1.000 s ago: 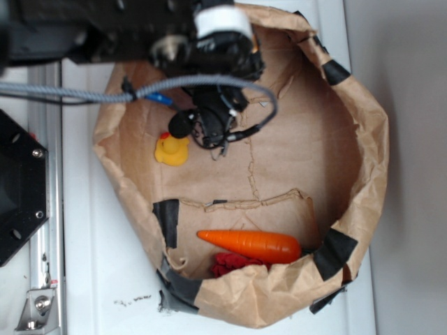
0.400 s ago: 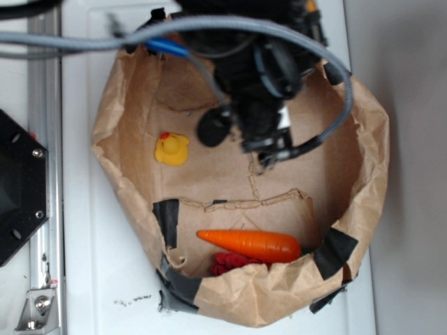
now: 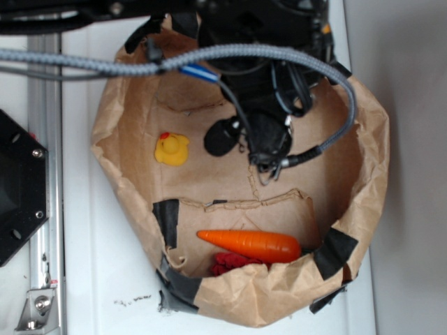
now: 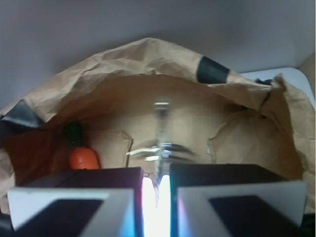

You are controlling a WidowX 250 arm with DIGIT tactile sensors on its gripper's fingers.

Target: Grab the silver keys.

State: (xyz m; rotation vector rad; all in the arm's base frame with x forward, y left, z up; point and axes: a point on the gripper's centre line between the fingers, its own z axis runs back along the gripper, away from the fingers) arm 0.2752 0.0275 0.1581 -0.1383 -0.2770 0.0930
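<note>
The silver keys [image 4: 160, 148] hang from a ring pinched in the narrow gap between my two fingers, a little blurred, with flat blades sticking out left and forward. My gripper [image 4: 157, 174] is shut on them. In the exterior view the gripper [image 3: 269, 155] hovers over the middle of the brown paper bag's floor. The keys [image 3: 261, 177] dangle thinly just below it, above the cardboard.
The crumpled paper bag [image 3: 370, 139] with black tape patches walls in the whole space. A yellow rubber duck [image 3: 172, 149] sits to the left. An orange carrot [image 3: 250, 243] and a red cloth lump [image 3: 234, 263] lie at the near side. Grey cable loops over the bag.
The arm has risen a little and shifted slightly toward the bag's centre. The keys now hang from the shut fingers.
</note>
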